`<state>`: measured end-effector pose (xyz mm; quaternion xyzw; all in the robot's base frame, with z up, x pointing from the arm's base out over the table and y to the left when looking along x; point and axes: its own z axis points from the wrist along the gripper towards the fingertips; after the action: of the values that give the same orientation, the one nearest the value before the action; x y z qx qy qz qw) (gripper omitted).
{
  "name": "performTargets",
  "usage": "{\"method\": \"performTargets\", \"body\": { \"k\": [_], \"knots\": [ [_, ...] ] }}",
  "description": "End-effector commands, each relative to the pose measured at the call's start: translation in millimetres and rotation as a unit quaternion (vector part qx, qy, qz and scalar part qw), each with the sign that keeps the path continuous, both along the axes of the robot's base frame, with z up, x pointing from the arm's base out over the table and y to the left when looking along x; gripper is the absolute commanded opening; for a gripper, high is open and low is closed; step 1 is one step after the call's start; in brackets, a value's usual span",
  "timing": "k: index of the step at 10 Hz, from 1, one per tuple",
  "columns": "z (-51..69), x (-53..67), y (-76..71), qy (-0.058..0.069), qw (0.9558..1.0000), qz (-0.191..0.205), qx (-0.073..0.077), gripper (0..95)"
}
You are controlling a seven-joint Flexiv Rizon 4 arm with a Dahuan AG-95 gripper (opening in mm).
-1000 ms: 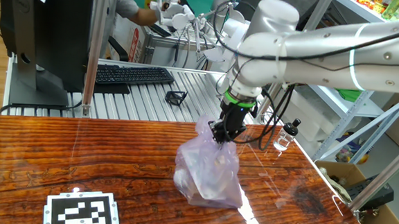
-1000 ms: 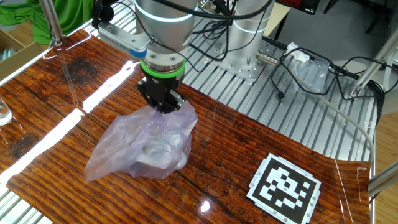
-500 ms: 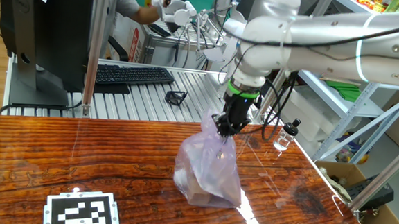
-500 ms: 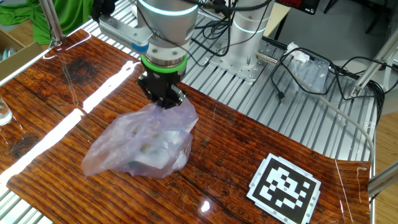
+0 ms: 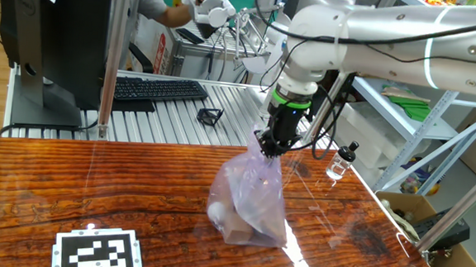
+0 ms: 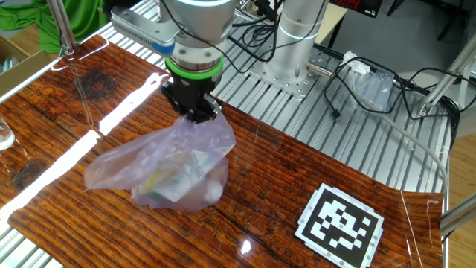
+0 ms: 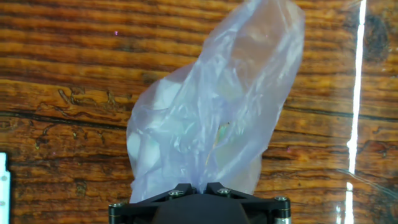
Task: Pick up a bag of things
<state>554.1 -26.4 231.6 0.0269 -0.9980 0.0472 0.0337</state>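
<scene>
Bag of things [image 5: 249, 199]: crinkly translucent lilac plastic, bulging; my gripper [image 5: 270, 145] pinches its gathered top above grained wood table [image 5: 94, 191].

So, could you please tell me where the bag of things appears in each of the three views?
One fixed view: bag of things centre-right, under the gripper.
The other fixed view: bag left of centre.
Hand view: bag fills the centre.
Shared landmark: the wooden tabletop.

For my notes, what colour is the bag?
Translucent pale pink-lilac; the bag shows best in the hand view.
</scene>
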Motion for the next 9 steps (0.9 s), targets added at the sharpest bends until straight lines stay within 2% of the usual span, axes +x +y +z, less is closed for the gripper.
{"method": "performTargets", "body": {
  "k": [1,9],
  "knots": [
    [4.2,1.9,-1.3,0.0,1.0,0.001,0.0,0.0],
    [34.1,-3.4,-1.1,0.008,0.9998,0.006,-0.015,0.0]
  ]
}}
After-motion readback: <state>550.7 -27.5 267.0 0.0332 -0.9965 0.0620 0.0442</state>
